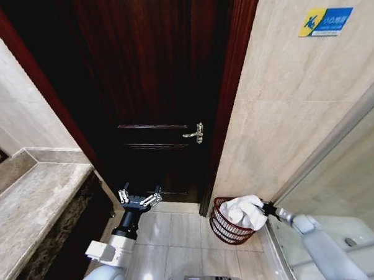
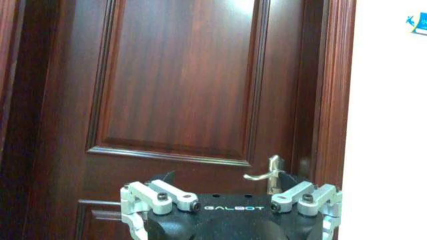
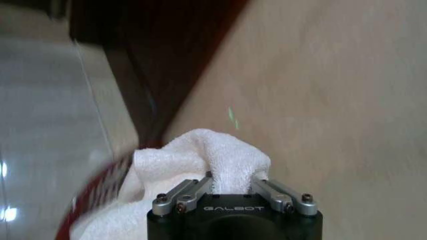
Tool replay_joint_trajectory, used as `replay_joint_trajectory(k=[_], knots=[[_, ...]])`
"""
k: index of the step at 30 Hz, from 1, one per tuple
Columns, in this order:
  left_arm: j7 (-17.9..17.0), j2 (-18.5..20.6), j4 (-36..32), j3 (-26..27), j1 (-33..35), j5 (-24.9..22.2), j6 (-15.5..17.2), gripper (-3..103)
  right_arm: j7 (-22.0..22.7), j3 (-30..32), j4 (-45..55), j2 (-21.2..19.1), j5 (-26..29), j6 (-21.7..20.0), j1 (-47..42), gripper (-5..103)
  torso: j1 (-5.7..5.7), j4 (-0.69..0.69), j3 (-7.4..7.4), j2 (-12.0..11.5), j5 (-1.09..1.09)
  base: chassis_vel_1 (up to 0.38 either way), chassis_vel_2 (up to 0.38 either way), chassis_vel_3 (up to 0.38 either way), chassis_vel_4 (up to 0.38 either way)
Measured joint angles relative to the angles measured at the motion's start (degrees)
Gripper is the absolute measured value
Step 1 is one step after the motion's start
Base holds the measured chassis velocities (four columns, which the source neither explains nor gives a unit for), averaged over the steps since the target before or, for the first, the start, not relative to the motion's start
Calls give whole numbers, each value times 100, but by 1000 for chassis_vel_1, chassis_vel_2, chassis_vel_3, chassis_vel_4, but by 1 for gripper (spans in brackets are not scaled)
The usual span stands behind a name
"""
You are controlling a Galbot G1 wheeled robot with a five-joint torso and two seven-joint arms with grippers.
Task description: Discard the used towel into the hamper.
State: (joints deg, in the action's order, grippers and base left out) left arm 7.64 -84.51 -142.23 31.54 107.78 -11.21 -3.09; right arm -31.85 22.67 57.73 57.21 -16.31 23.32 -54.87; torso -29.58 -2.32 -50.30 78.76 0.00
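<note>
Over the reddish-brown open-weave hamper (image 1: 230, 225) at five o'clock, the right gripper (image 3: 230, 186) clamps the white fluffy towel (image 1: 243, 212), seemingly mid-drop; next its fingers must part. Left gripper (image 1: 140, 198), fingers apart, idles at seven o'clock

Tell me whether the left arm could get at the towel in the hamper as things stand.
Probably yes: the left gripper hangs open before the door, bare floor between it and the hamper. But the right gripper is clamped on the towel.

The tiled floor (image 1: 172, 237) carries the hamper (image 1: 227, 228). The hamper stands just beside the door (image 1: 153, 85), against the wall.
</note>
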Motion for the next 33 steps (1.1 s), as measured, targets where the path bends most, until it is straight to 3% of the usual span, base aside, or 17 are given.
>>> replay_joint_trajectory(k=[5,11,18,21,26,30,33], knots=[[0,0,0,1,0,0,0,100,120,-144,41,298,415,-241,-57,11,0,1,0,0,1,0,0,0,0],[0,0,0,0,0,0,0,100,157,30,-415,259,577,-241,-96,11,0,7,0,0,0,0,0,0,0],[0,0,0,0,0,0,0,100,347,57,-565,215,1303,-556,-164,11,0,4,0,0,0,0,0,0,0],[0,0,0,0,0,0,0,100,425,34,-547,245,2087,-883,-244,11,0,3,0,0,2,0,0,0,0],[0,0,0,0,0,0,0,100,474,26,-575,241,2449,-1128,-290,11,0,3,0,0,0,0,0,0,0],[0,0,0,0,0,0,0,100,816,43,-594,288,2817,-1487,-310,11,0,4,0,0,1,0,0,0,0],[0,0,0,0,0,0,0,100,1106,26,-685,320,3233,-2036,-299,11,0,4,0,0,-2,0,0,0,0]])
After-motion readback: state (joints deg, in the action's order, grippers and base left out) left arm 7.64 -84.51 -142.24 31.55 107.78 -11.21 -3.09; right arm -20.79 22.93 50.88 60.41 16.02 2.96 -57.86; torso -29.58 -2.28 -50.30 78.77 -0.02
